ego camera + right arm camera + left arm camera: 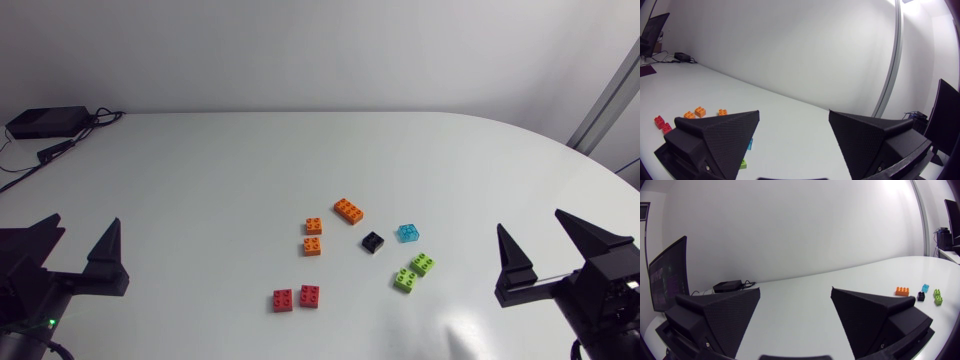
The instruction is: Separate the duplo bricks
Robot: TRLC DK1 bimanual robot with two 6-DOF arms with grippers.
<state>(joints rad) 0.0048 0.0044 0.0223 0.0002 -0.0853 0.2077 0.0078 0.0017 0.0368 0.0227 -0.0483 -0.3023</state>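
Desk: Where are your claws sitting?

Me: Both are hovering well above the near side of the worktop. The left claw is standing spread wide, with nothing between its fingers. The right claw is spread the same way, also pinching nothing.

Desk: And the bricks?

Me: They're lying scattered between the two claws and ahead of both, somewhat nearer the right claw. The green pair is lying closest to the right claw, the two touching at a corner. I'm not able to tell whether they're clipped together. The red pair is sitting nearest the left claw, the two just beside each other. Beyond those, three orange bricks, a black one and a blue one are lying apart.

Desk: How are you expecting them to handle?

Me: I'm judging them light, rigid and hard, with slick sides, so they're likely to skid or pop out under a skewed squeeze. I'm planning to take each one across its flat side walls, low and below the studs, with the fingers square to it. If the greens are joined, I'm thinking of one claw pinning the lower brick while the other is pulling the upper one straight off.
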